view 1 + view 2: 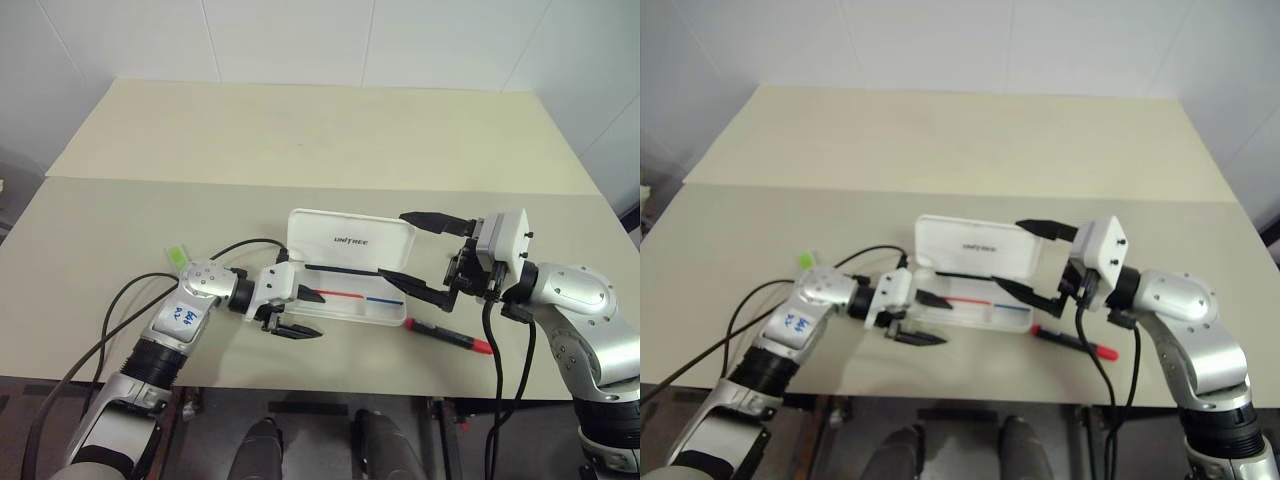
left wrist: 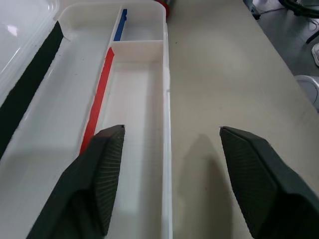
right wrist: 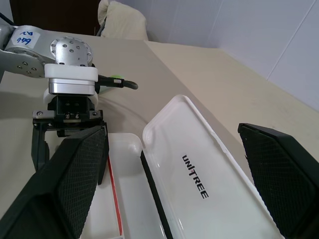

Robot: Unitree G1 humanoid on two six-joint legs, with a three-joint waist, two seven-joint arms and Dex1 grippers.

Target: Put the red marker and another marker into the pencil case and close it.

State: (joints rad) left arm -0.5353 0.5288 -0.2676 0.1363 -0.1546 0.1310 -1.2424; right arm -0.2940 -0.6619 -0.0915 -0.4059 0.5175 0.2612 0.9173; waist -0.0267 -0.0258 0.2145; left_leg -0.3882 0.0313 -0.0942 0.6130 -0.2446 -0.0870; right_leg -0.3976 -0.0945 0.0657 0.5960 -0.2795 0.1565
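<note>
The pencil case point(image 1: 350, 270) sits open mid-frame on the desk point(image 1: 300, 150). The red marker point(image 1: 450, 336) lies just right of it, the green marker point(image 1: 178, 259) far left. Left pincer point(image 1: 292, 312) and right pincer point(image 1: 420, 255) both gape wide, holding nothing.

Beige table point(image 1: 300, 140); white tiled wall point(image 1: 300, 40) behind.

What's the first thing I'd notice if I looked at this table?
The white pencil case in the middle of the table stands open, its lid up showing a dark logo and red and blue stripes inside. A robot gripper sits at each end: the left gripper with open fingers over the case's front edge, the right gripper spread wide around the lid's end. The red marker lies on the table just off the case's front right corner.
</note>
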